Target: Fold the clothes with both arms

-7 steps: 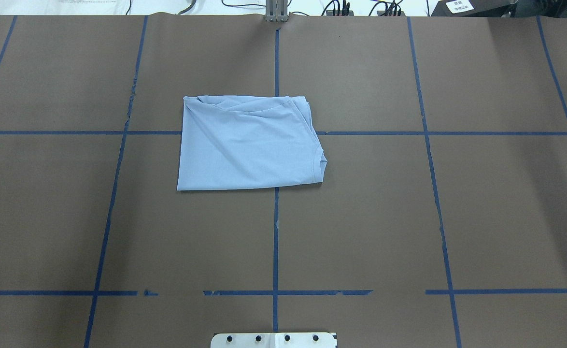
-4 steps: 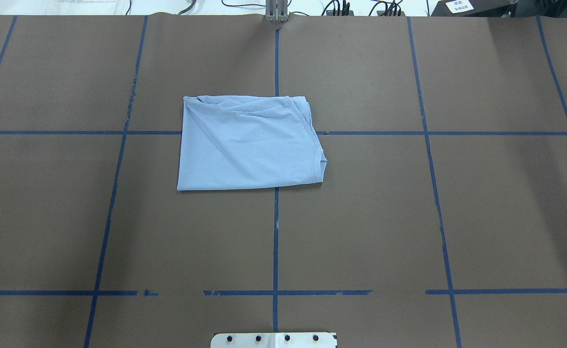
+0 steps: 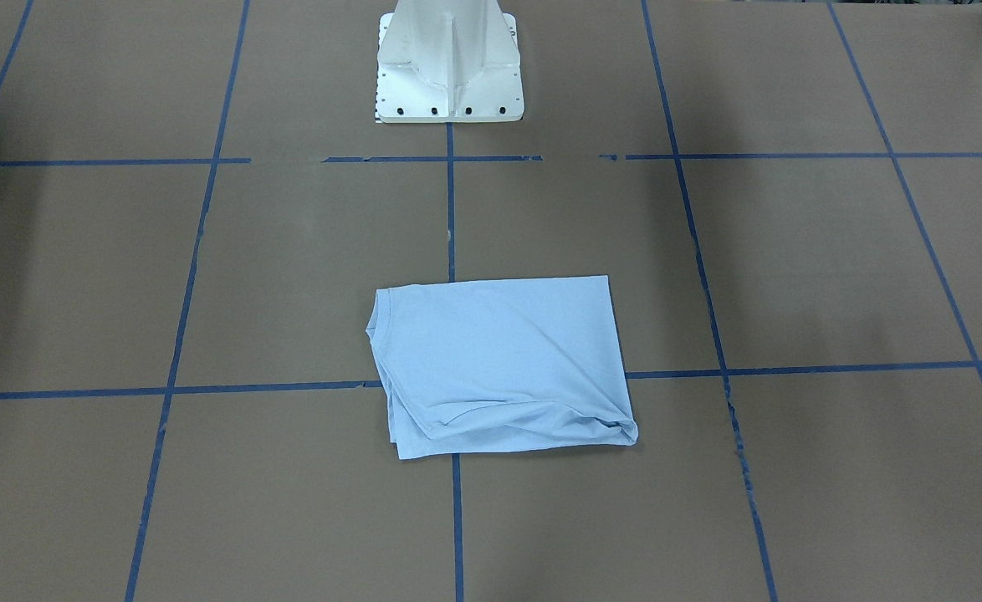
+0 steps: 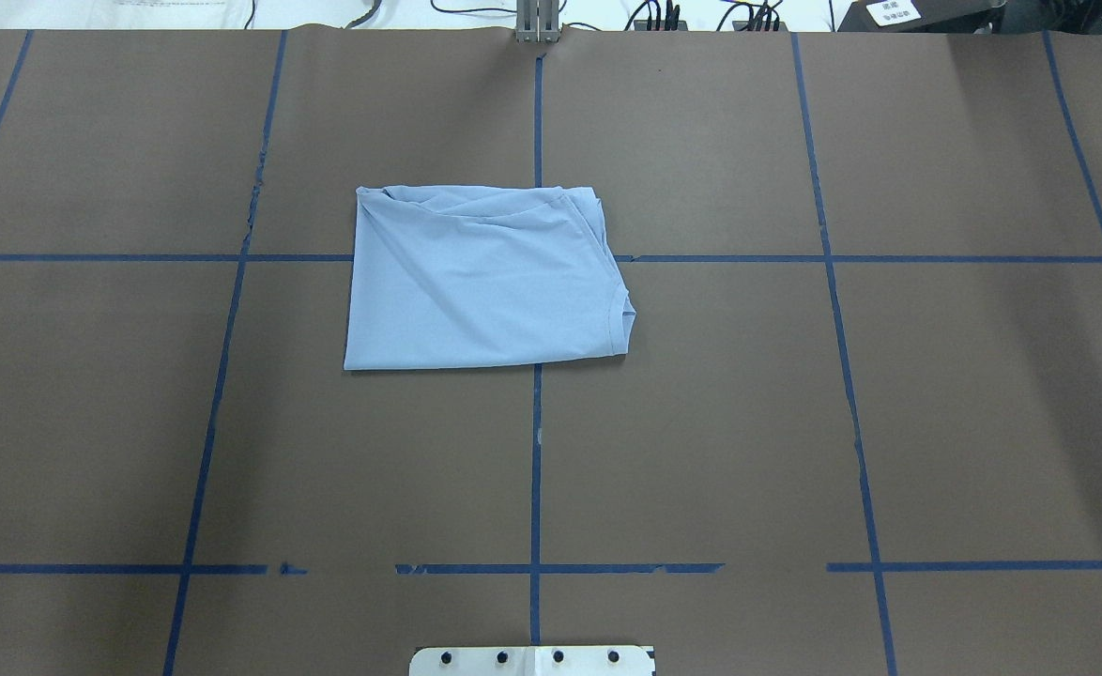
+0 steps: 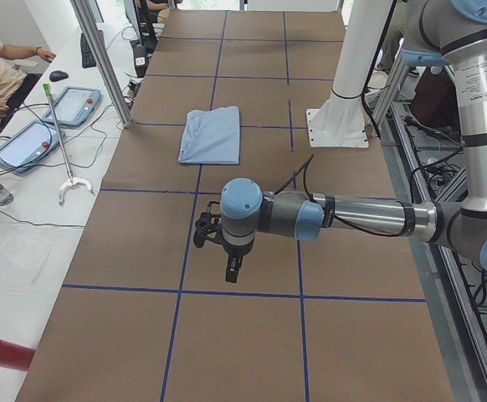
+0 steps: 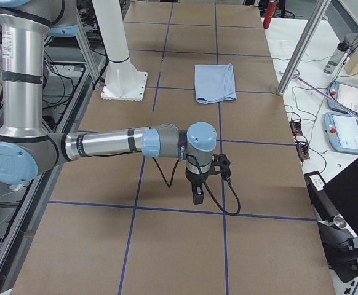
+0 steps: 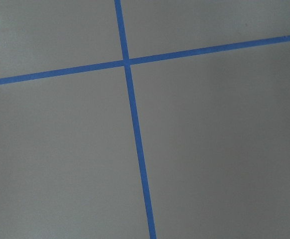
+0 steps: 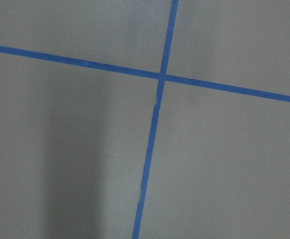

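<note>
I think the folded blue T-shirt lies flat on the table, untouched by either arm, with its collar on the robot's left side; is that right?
Not quite: the collar of the T-shirt is on the robot's right side, as the overhead exterior view shows. The rest is right.

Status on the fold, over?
Left hand, right hand hover well off T-shirt; open or shut unclear. T-shirt folded, flat on table. Nothing on it.

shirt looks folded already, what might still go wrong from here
The shirt is bunched along its far edge, so another pinch there may drag loose layers and undo the fold. The collar pokes out at one corner and could catch. The cable looping below the right hand might snag if it sweeps low.
</note>
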Tool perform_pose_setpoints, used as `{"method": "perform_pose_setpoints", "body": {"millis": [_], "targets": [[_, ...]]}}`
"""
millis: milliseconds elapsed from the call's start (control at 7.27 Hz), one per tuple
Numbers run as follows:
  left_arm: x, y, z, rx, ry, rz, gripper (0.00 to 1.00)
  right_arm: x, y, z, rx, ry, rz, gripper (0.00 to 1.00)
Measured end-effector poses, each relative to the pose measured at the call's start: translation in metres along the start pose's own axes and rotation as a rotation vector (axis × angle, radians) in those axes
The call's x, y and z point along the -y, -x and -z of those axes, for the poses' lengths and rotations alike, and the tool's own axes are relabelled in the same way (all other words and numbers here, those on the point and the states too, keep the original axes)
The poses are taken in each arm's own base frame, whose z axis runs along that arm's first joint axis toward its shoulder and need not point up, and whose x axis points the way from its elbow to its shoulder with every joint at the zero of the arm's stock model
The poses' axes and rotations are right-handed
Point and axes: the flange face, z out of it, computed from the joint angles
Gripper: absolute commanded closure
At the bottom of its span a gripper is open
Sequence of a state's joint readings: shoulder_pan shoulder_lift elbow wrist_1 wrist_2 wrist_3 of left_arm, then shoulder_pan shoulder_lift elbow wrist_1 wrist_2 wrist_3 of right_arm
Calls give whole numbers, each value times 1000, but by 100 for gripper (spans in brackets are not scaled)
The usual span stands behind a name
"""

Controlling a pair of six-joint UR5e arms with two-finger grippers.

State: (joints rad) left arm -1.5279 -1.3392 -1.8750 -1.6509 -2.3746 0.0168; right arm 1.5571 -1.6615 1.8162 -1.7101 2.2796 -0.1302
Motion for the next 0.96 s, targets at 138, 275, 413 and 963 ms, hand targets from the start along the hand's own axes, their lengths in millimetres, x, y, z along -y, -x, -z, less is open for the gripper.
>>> {"method": "perform_pose_setpoints", "body": {"millis": [138, 275, 413, 963], "targets": [[0, 0, 0, 0, 0, 1, 0, 0, 0, 0, 0, 0, 1, 0], [0, 0, 0, 0, 0, 3, 0, 0, 0, 0, 0, -1, 2, 0], [0, 0, 0, 0, 0, 4, 0, 0, 1, 1, 0, -3, 3, 0], [-3, 1, -1, 1, 5, 12, 0, -6, 4, 4, 0, -8, 9, 0]]}}
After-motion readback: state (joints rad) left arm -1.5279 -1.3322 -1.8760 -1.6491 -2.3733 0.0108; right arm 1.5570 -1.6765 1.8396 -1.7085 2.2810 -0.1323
